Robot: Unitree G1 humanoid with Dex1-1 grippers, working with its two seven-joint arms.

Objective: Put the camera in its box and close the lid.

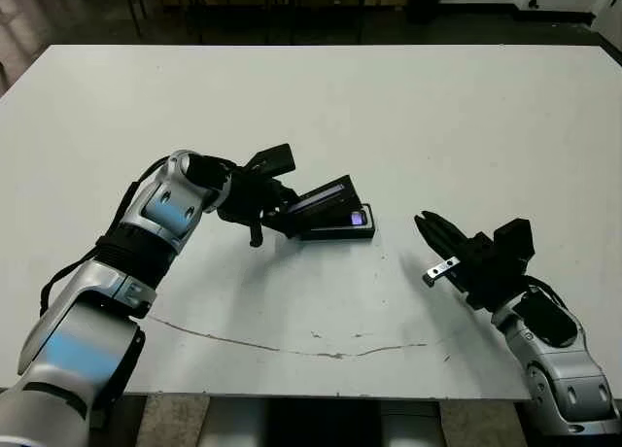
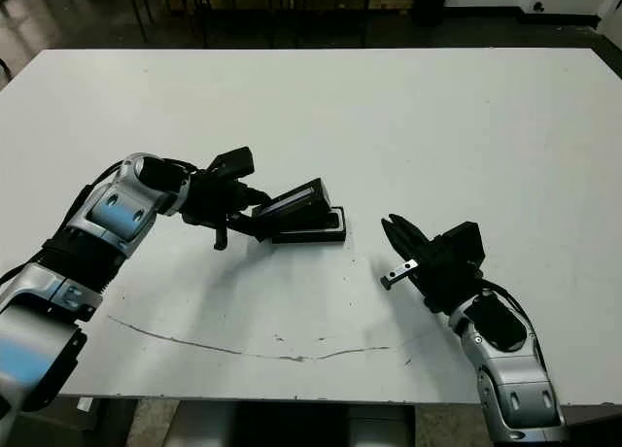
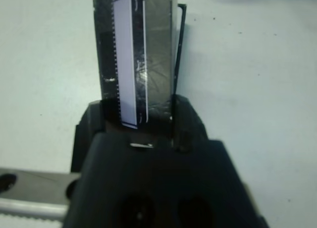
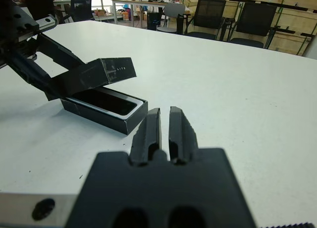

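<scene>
The left tool [image 1: 277, 212] was clamped on the lid [image 1: 326, 198], holding it tilted over the box [image 1: 338, 231] near the desk's [image 1: 437, 117] centre, apparently to bring it down. The camera's glint [image 1: 357, 217] showed inside. At four o'clock, the right tool [image 4: 164, 134] waited, fingers together.

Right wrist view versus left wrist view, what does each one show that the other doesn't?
Only the right wrist view shows the box from the side, open and dark inside, with the lid tilted above it, one end raised. It also shows the right gripper, fingers shut on nothing, and chairs and desks beyond the table.

Only the left wrist view shows the pale stripe running along the lid's top.

Both show the lid held by the left gripper over the white table.
</scene>
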